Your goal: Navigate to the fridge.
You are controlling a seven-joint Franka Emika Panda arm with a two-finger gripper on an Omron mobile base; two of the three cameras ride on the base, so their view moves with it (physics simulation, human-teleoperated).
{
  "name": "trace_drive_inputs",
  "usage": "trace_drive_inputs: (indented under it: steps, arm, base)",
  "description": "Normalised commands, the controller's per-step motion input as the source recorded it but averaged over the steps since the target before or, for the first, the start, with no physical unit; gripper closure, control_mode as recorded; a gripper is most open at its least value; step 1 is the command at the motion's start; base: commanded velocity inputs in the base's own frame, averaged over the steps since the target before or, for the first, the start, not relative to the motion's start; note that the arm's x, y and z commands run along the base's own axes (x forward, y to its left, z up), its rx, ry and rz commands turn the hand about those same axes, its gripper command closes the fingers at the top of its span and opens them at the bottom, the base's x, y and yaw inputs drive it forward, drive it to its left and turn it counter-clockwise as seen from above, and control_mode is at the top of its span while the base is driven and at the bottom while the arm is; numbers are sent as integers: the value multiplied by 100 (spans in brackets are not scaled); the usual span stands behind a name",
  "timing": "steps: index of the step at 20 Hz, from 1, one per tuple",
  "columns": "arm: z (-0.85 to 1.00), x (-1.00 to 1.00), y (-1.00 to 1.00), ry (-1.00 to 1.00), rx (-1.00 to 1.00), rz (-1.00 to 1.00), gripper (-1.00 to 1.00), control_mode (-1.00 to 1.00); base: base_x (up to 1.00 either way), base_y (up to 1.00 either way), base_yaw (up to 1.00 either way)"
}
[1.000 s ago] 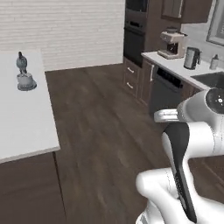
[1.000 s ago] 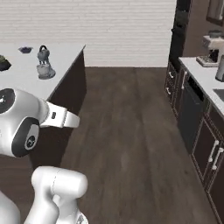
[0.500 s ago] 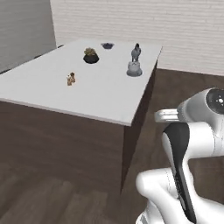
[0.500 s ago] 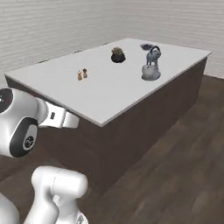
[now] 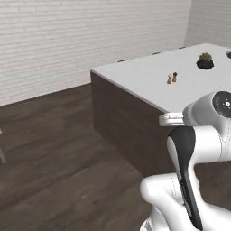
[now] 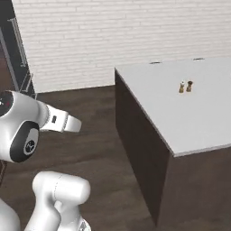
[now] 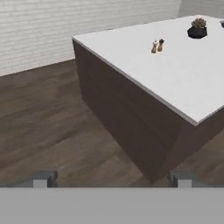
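Facing the white brick wall (image 5: pixel 81 40) and wood floor (image 5: pixel 54 149), I had the island counter (image 6: pixel 198 113) beside me on the right. Fridge (image 6: pixel 11 49) was probably that dark sliver with a vertical bar at the far left of the right base view, so driving remained. Salt and pepper shakers (image 7: pixel 157 46) sat toward the counter's near end. My gripper (image 7: pixel 111 179) was spread wide, holding nothing.

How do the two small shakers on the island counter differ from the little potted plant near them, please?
The two shakers are slim and upright, one pale and one brown-topped; the potted plant is squat, with a dark pot and a greenish-brown tuft. The shakers stand as a close pair toward the counter's near end; the plant stands alone, farther toward the far end. All of them rest on the same white counter.
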Motion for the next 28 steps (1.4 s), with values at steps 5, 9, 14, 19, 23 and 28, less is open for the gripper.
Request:
trace_drive_inputs:
  steps: [5, 9, 14, 19, 23, 28]
  arm:
    - [0, 0, 0, 0, 0, 0, -100, 100]
    - [0, 0, 0, 0, 0, 0, -100, 100]
    - [0, 0, 0, 0, 0, 0, -100, 100]
    - [0, 0, 0, 0, 0, 0, -100, 100]
    - [0, 0, 0, 0, 0, 0, -100, 100]
    - [0, 0, 0, 0, 0, 0, -100, 100]
  base:
    - [65, 1, 80]
    - [100, 0, 44]
    - [100, 0, 48]
    - [100, -6, 49]
    - [100, -28, 50]
    - [100, -58, 53]
